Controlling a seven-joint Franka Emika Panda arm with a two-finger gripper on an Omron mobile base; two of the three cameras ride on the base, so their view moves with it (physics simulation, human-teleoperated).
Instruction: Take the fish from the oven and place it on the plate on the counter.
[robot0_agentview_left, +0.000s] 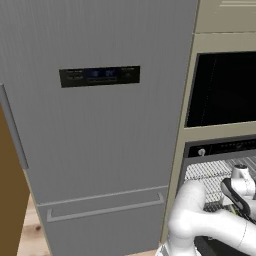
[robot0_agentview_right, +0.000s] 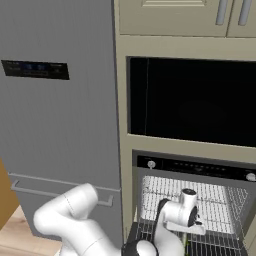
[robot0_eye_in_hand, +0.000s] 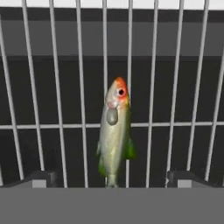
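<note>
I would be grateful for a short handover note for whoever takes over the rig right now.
Pincer: open and empty, inside the oven, one fingertip on each side of the fish's tail end.
Fish: lying on the wire rack, lengthwise between the fingertips, red-marked head pointing away from the hand.
Done: arm reached into the oven and lined up on the fish.
Left: close on the fish, lift it out, carry it to the plate on the counter.
</note>
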